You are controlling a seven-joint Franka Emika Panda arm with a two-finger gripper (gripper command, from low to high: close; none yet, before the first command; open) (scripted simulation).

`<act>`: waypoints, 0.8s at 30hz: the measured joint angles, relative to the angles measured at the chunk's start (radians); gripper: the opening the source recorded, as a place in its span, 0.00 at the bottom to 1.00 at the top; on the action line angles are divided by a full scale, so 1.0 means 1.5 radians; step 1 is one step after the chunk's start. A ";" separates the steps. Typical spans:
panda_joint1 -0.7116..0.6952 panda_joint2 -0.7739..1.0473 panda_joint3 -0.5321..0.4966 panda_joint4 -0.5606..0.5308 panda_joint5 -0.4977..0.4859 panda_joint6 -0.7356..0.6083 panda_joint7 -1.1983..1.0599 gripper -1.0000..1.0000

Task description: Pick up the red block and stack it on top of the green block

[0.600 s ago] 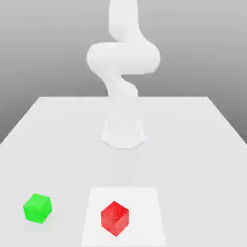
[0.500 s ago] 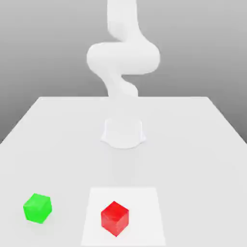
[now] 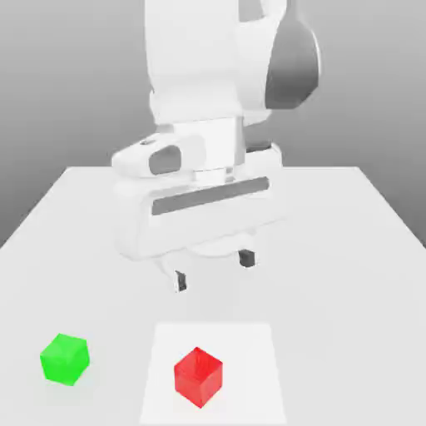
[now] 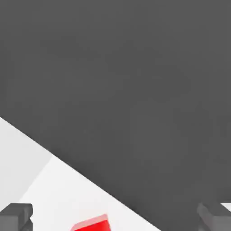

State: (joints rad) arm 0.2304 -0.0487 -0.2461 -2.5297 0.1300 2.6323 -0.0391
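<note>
With fingers [image 3: 180, 281] spread wide and empty, our gripper [image 3: 213, 270] hangs above the red block [image 3: 198, 376], which sits on the table [image 3: 349, 250]. We judge it light, rigid, glossy-slick: pinch opposite flat faces. The green block [image 3: 64, 359] is well apart.

Hand [image 3: 213, 270] open above red block [image 3: 198, 376].

I work in a bare simulated test space, not a real room. My table [image 3: 349, 250] is a plain white slab with no grain or wear, and behind it hangs a smooth grey gradient in place of walls. My arm [image 3: 200, 75] is flat white, and a paler square [image 3: 250, 366] is marked on the table.
</note>
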 joint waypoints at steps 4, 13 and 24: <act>-0.007 0.092 0.000 -0.030 -0.017 0.045 -0.084 0.50; -0.054 0.251 0.059 -0.021 0.044 0.166 -0.165 0.00; -0.034 0.132 0.008 -0.039 -0.029 0.066 -0.102 0.00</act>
State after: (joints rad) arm 0.1797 0.1501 -0.2346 -2.5875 0.0866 2.7311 -0.1917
